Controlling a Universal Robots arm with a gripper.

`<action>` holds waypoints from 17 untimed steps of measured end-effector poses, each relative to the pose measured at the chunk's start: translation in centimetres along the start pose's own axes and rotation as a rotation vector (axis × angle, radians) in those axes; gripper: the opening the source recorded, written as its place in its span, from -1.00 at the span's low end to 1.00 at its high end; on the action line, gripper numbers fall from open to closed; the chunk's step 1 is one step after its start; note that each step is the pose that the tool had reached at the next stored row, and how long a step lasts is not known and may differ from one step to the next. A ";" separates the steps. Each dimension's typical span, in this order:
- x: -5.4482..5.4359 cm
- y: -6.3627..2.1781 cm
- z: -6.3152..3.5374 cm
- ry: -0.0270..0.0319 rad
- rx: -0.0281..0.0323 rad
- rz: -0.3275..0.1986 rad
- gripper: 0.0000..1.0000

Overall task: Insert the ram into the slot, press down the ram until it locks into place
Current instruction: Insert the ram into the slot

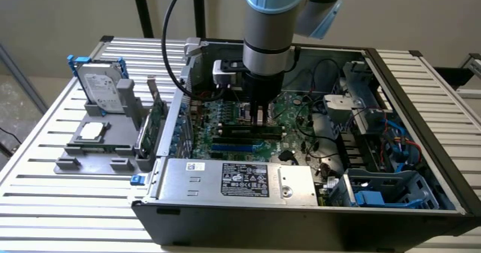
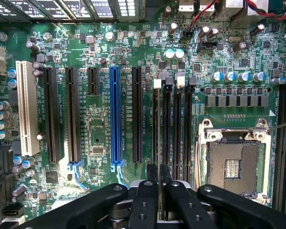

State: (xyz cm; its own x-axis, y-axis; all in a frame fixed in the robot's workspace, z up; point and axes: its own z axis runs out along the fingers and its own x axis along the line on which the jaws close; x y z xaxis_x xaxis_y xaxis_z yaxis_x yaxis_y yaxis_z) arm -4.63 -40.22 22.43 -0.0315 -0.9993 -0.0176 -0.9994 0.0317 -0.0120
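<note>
The pincer (image 2: 159,169) hangs low inside the open computer case (image 1: 301,222) on the slatted desk (image 1: 45,208). Its fingers (image 2: 151,191) are drawn close together, with a narrow gap between them. That gap lines up with the slot (image 2: 156,95), the memory socket nearest the long black expansion slot beside the blue slot (image 2: 115,114). A thin edge-on strip runs from between the fingertips along this socket. I take it to be the ram (image 2: 158,155), pinched at its top edge and standing in or just over the slot. How deep it sits cannot be told. In the exterior view the pincer (image 1: 259,118) reaches straight down to the dark bars of the memory sockets on the motherboard (image 1: 301,109), well clear of the processor socket (image 2: 233,167). To seat the stick well, it should stay upright and parallel to the socket walls, with its notch matched to the key. The push should be vertical and even along its length, so neither end tips. The pale latch clip (image 2: 157,84) at the far end should be free to swing in, and the same goes for its twin, hidden under the fingers.
</note>
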 end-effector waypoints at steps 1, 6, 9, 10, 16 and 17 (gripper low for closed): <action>0.0 0.00 0.00 -0.0001 0.0000 0.000 -0.73; 0.0 0.00 -0.01 0.0002 -0.0007 0.000 -0.73; 0.0 0.00 -0.01 0.0002 -0.0027 0.000 -0.73; 0.0 0.00 -0.01 0.0003 -0.0027 0.000 -0.73; 0.0 0.00 0.10 0.0002 -0.0028 0.000 -0.73; 0.0 0.00 0.13 0.0003 -0.0028 0.000 -0.73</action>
State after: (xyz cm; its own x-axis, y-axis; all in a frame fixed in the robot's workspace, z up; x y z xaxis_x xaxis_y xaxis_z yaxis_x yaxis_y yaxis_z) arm -4.63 -40.21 22.31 -0.0316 -0.9994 -0.0173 -0.9995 0.0317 -0.0091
